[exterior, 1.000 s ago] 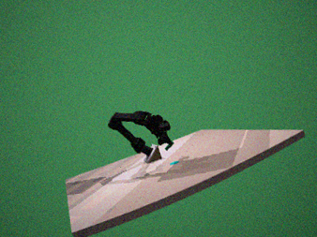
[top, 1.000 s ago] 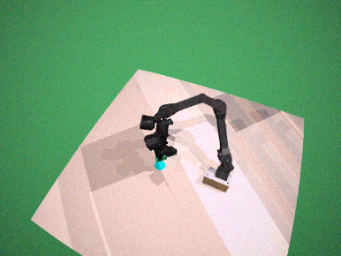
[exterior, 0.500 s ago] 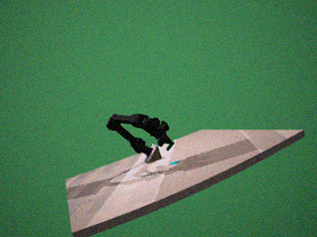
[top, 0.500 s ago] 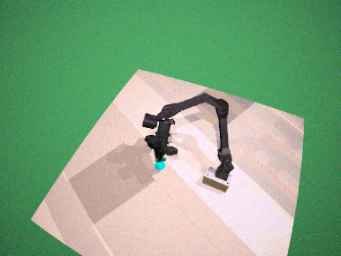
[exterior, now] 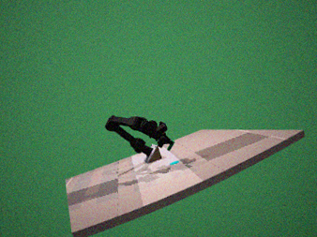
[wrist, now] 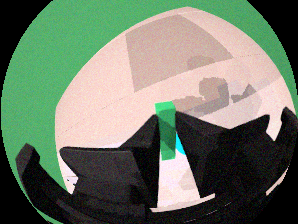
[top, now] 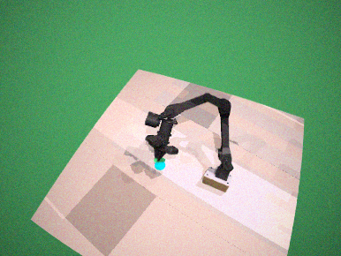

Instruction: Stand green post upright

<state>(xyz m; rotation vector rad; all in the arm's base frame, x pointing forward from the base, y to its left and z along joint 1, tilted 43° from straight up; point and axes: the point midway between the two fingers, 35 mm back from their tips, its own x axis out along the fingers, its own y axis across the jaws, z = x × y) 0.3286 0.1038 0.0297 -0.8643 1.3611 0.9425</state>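
1. The table (top: 247,207) is a pale, pinkish slab with darker grey-brown patches, one large one near its front-left corner, set against a plain green backdrop.
2. The black arm (top: 223,128) rises from a tan base block (top: 216,180) on the right part of the table, bends at a high elbow and reaches leftward and down toward the middle of the slab. In the exterior view it folds low over the table (exterior: 244,154), with the arm (exterior: 135,127) pointing its wrist downward.
3. The gripper (top: 160,155) points down at the table, its jaws narrow and clamped on the green post (wrist: 164,131). From the wrist camera the gripper (wrist: 166,156) shows dark fingers on either side of the post, which runs straight away from the camera between them.
4. The green post is off the table, carried just above the cyan circle; from the top only a small green bit of the post (top: 162,159) shows at the fingertips.
5. The cyan circle (top: 160,165) lies directly below the gripper; the wrist view shows a sliver of the cyan circle (wrist: 178,144) just beside the post, and the exterior view shows the cyan circle (exterior: 173,162) as a thin streak.
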